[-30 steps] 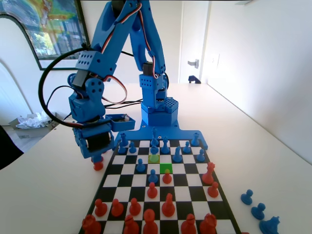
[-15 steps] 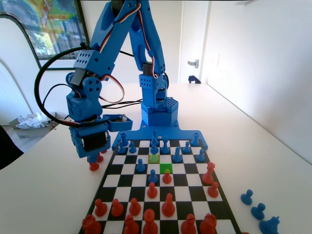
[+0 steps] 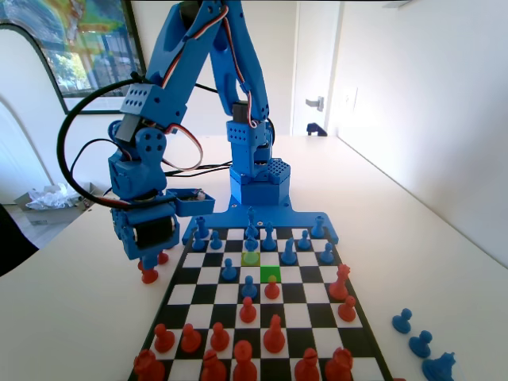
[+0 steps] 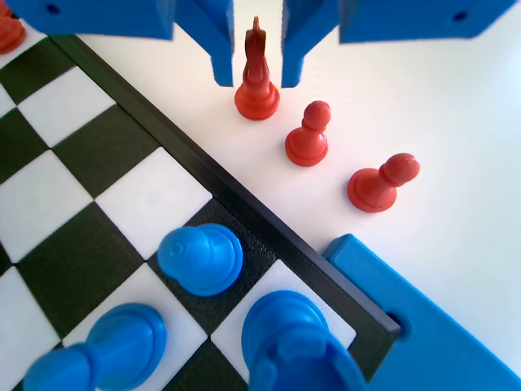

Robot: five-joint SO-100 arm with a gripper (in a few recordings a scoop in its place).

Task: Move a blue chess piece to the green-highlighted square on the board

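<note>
The blue two-finger tool (image 4: pixel 253 77) hangs off the left edge of the flat black-and-white chessboard with a dark border (image 3: pixel 178 276) in the fixed view, low over the white desk (image 3: pixel 79 317). In the wrist view its jaws stand spread to either side of a tall red plastic piece with a pointed top (image 4: pixel 256 73), a gap showing on both sides, so nothing is pinched. Two red plastic pawns (image 4: pixel 308 133) stand on the desk just beside that piece, making three red pieces off the board there. The saturated green-highlighted square (image 3: pixel 271 274) lies near the board's middle, bare, with a red pawn just nearer the camera. A small blue plastic pawn with a ball head (image 3: pixel 229 270) stands left of it, well apart from the tool. Three blue pieces (image 3: pixel 421 344) sit on the desk at near right.
</note>
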